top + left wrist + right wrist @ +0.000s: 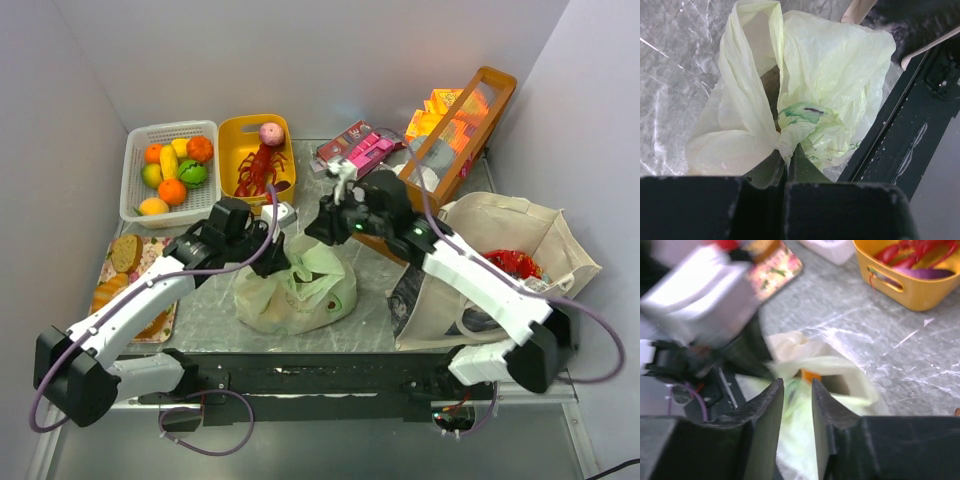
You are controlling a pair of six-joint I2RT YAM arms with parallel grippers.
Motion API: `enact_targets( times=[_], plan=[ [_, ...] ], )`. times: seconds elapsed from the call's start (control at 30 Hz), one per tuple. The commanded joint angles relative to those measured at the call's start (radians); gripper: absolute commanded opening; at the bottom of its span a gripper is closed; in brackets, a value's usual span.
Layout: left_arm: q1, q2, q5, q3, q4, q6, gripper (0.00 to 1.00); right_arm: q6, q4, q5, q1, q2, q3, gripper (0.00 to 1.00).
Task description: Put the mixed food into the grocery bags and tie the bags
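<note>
- Nearest us, a black rail [320, 372] runs along the table's front edge. The pale green bag [300, 285] sits just behind it, with only a thin strip of table [205, 310] between them.
- The left gripper [786, 156] is clenched on the gathered film at the bag's left side, its jaws pressed together on the plastic.
- The right gripper [797, 387] hangs over the top of the bag with its jaws a little apart. No film is caught between them. Something orange [810, 375] shows in the bag's mouth.
- Right of the bag, the canvas tote [505, 235] stands open just beside it, a red packet [512, 263] inside. The right arm crosses the gap.
- Left of the bag, a tray of bread [125, 265] lies near the table's left edge.
- Behind the bag, bare marble gives open room as far as the yellow basket [240, 135] holding the red lobster [260, 168].
- Farther back stand the white fruit basket [135, 150], the pink boxes [355, 148] and the wooden crate [495, 85], close to the rear wall.
</note>
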Motion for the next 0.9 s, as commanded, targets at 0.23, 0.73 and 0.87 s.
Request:
enact_targets(
  times=[0.23,0.73,0.87],
  plan=[
    [-0.065,-0.139,-0.226,-0.079,0.153,-0.006,0.01,-0.075,-0.118,-0.085,-0.005,0.215,0.082,0.30],
    [-0.278,-0.112,-0.622,-0.123,0.136,-0.012,0.01,-0.251,-0.110,-0.371,-0.057,0.454,0.185,0.45],
    [-0.340,-0.096,-0.802,-0.123,0.126,-0.081,0.01,-0.354,-0.177,-0.471,-0.073,0.474,0.202,0.56]
  ],
)
